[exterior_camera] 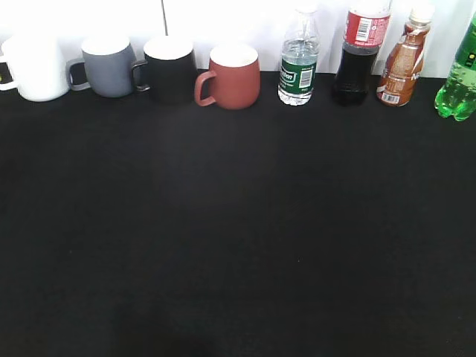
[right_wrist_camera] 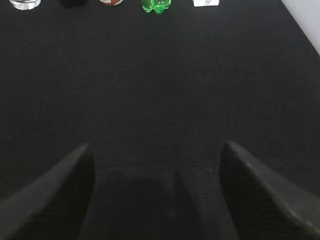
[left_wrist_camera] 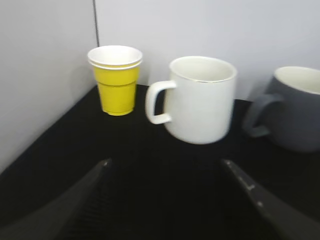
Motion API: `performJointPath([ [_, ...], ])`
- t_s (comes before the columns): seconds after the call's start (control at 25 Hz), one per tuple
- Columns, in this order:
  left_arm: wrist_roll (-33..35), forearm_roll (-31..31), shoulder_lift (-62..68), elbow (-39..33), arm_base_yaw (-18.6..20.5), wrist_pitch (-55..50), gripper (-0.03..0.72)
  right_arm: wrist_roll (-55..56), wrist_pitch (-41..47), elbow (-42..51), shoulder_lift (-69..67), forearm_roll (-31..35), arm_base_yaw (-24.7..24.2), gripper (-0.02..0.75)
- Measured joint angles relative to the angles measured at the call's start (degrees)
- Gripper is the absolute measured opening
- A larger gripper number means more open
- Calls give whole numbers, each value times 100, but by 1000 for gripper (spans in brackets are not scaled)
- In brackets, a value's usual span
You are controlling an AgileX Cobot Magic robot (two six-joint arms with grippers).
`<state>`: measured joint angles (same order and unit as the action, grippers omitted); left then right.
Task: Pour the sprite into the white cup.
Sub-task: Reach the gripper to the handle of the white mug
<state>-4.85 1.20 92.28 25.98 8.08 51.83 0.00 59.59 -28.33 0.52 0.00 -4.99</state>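
Observation:
The sprite [exterior_camera: 459,82], a bright green bottle, stands at the far right of the back row; only its lobed base [right_wrist_camera: 156,5] shows at the top of the right wrist view. The white cup [exterior_camera: 35,68] stands at the far left of the row, handle to the left. In the left wrist view the white cup [left_wrist_camera: 201,99] is upright just ahead of my left gripper [left_wrist_camera: 165,162], which is open and empty. My right gripper [right_wrist_camera: 156,147] is open and empty, far short of the sprite. Neither gripper shows in the exterior view.
Along the back wall stand a grey mug [exterior_camera: 110,67], a black mug [exterior_camera: 169,68], a red-brown mug [exterior_camera: 230,76], a clear water bottle [exterior_camera: 299,63], a cola bottle [exterior_camera: 359,53] and a brown drink bottle [exterior_camera: 402,63]. A yellow paper cup [left_wrist_camera: 115,79] stands left of the white cup. A white box [right_wrist_camera: 206,3] stands right of the sprite.

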Motion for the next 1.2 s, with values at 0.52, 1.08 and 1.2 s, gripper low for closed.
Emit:
performJointPath([
  [0.52,0,326,2289,2102,114,465,475,0,0,0,0,0,0,584],
  [1.08,0,264,3806,4481,132,-304,366,0,0,0,0,0,0,584],
  [1.2,0,259,3948,4700,138,-327,352,0,0,0,0,0,0,584],
])
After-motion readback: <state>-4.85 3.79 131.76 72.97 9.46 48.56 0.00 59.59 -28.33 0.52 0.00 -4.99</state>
